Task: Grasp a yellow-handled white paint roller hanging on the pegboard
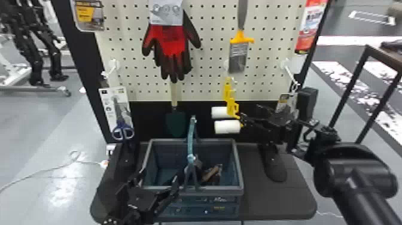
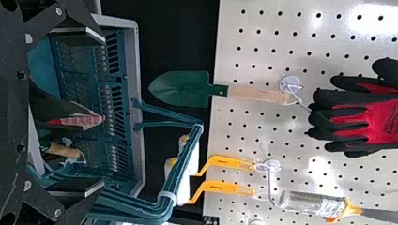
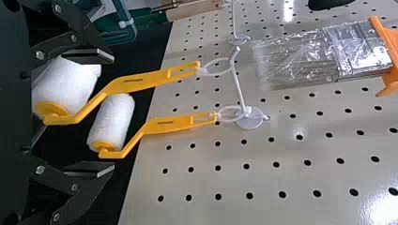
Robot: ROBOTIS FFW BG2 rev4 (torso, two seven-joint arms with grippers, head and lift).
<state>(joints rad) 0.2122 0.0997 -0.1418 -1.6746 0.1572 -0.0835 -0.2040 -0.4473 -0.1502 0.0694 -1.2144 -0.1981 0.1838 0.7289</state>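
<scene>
Right wrist view, roller (image 3: 65,84) between fingers (image 3: 88,56) (spread)

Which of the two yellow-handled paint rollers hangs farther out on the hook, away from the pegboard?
The front roller, closer to the right gripper: its loop sits at the outer end of the hook, while the rear roller's loop rests against the base.

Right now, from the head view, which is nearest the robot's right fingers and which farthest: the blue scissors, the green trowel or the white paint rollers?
1. White paint rollers: right at the open right fingers, which sit on either side of them.
2. Green trowel: hanging further to the left, under the board's middle.
3. Blue scissors: farthest, at the board's left edge.
</scene>
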